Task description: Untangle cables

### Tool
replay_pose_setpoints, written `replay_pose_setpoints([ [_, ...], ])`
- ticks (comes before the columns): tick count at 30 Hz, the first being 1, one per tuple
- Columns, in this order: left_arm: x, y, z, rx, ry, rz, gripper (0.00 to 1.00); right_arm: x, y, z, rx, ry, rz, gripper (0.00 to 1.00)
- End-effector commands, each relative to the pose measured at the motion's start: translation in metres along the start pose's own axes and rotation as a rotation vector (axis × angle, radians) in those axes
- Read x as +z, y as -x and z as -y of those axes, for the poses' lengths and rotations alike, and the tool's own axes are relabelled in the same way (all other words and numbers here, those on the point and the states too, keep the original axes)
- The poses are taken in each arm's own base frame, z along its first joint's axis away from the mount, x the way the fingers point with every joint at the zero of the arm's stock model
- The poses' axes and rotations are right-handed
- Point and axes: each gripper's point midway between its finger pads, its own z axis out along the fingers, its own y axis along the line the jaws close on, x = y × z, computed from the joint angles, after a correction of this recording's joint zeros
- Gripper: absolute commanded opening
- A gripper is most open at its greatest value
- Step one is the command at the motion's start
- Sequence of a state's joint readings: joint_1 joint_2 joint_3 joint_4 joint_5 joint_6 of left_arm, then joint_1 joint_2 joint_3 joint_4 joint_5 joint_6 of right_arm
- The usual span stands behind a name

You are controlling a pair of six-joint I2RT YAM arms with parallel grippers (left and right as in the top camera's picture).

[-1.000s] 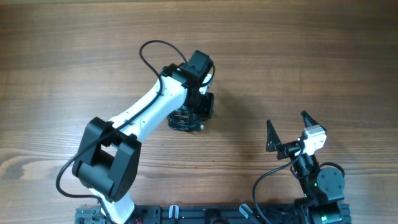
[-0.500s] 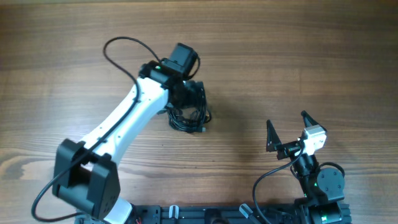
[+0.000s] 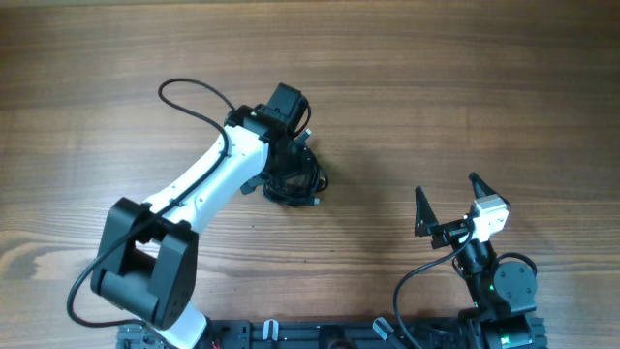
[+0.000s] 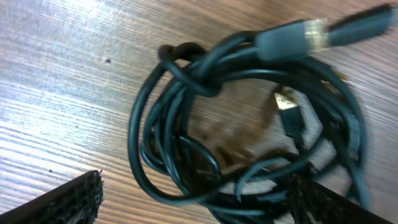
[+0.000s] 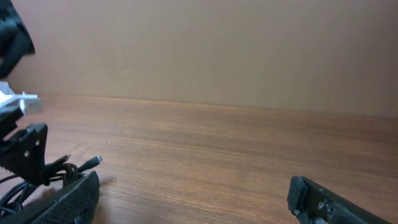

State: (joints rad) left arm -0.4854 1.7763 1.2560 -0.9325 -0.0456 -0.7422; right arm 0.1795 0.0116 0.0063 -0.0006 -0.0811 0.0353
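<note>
Two tools share one knotted bundle.

Overhead, the risk is a blind grab. The cables (image 3: 291,182) lie in one tight heap on the counter (image 3: 465,78), so closing on the whole heap would likely lift it as a lump and pull the tangle tighter. The left tool (image 3: 294,160) hangs directly over the cables with its jaws spread wide, clamped on nothing. The right tool (image 3: 448,194) sits well apart from the cables, also spread wide and empty.

In the left wrist view, the danger is easier to place. Several loops cross at a knot (image 4: 186,68) on the far side of the cables, and a small plug (image 4: 289,109) lies inside the ring. A larger connector (image 4: 292,40) runs off beyond the ring. Pinching two strands at once, or catching the plug, could cinch that knot. The fingers (image 4: 68,202) stand on either side of the cables; whether they touch the outer loops I cannot tell.

In the right wrist view, only an edge of the cables (image 5: 25,183) shows, far off to one side. A reach from there could meet the other arm above them. The right tool (image 5: 199,199) is fully apart and holds nothing.
</note>
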Motion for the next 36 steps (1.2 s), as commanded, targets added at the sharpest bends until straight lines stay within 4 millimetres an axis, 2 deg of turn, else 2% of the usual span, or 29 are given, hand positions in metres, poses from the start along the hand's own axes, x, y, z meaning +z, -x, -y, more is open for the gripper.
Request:
replay_pose_setpoints([
  [1, 0.0169, 0.0011, -0.0088, -0.057, 0.042, 0.025, 0.94, -0.0004, 0.0018, 0.0033, -0.009, -0.018, 0.009, 1.0],
  [5, 0.0201, 0.0018, -0.0079, -0.057, 0.039, 0.027, 0.99, -0.0004, 0.0018, 0.0033, -0.009, -0.018, 0.009, 1.0],
  [36, 0.0201, 0.0048, -0.0047, -0.051, 0.026, 0.039, 1.0, -0.0004, 0.0018, 0.0033, -0.009, -0.018, 0.009, 1.0],
])
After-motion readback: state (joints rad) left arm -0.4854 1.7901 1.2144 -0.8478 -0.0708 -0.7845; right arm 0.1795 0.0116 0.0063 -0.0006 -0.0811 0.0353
